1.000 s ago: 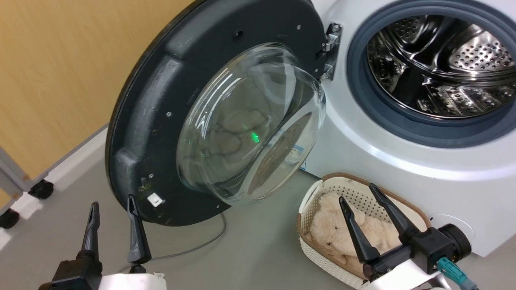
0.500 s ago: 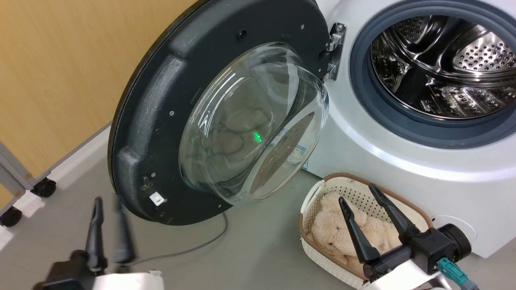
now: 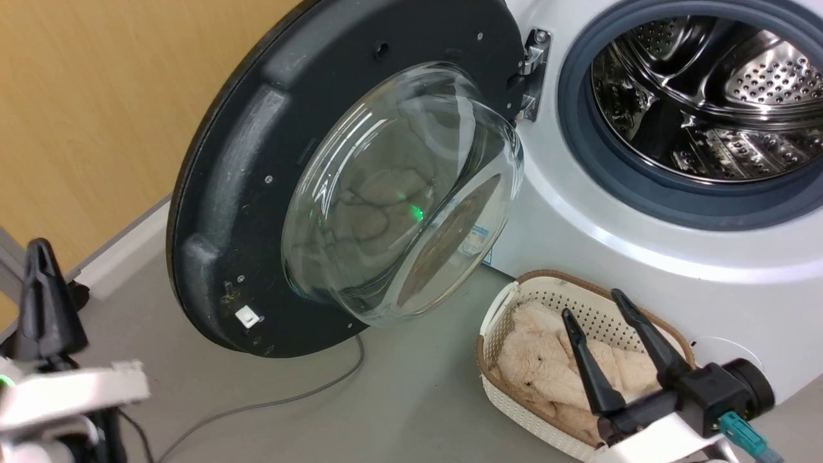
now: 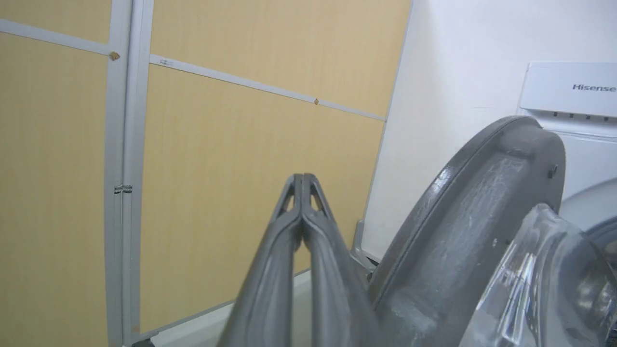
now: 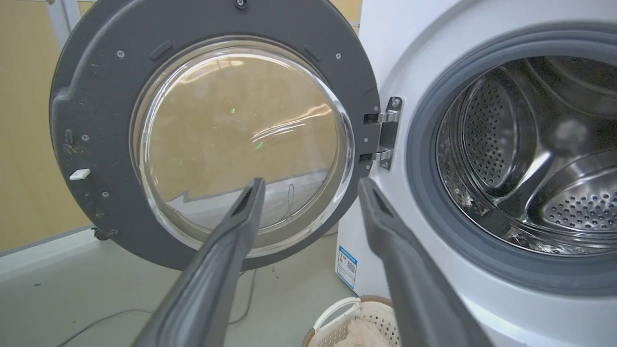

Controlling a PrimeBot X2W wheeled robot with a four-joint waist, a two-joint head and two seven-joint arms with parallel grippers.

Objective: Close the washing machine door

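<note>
Head view, front-loading washing machine (image 3: pixel 643 257) as reference. The white cabinet is the largest body shown, and its round opening stands uncovered. The washing machine door (image 3: pixel 257 128), a black disc almost as wide as the machine, hangs from the edge of that opening. It is swung far out from the machine's front, with its matte back facing the camera and its free edge low over the grey floor.

Inside the opening lies the perforated steel drum (image 3: pixel 707 96), ringed by a grey rubber gasket (image 3: pixel 574 148). A clear glass bowl (image 3: pixel 386 193) bulges from the door's centre toward the camera.

A white-and-brown laundry basket (image 3: pixel 508 395) sits on the floor just before the machine's lower front, with a cream plush toy (image 3: pixel 540 360) inside it.

The right gripper (image 3: pixel 591 303) hovers above the basket, near the machine. Its two dark fingers are spread apart and grasp nothing.

The left gripper (image 4: pixel 302 179) is well apart from the machine, beyond the door's free edge. In the left wrist view its fingers are pressed together with nothing between them, pointing at the yellow wall panel (image 4: pixel 241 168).

A metal hinge (image 3: pixel 530 71) joins the door to the machine. A small blue label (image 5: pixel 348 266) marks the machine's lower front corner. A thin grey cable (image 3: pixel 276 402) trails across the floor from under the door.
</note>
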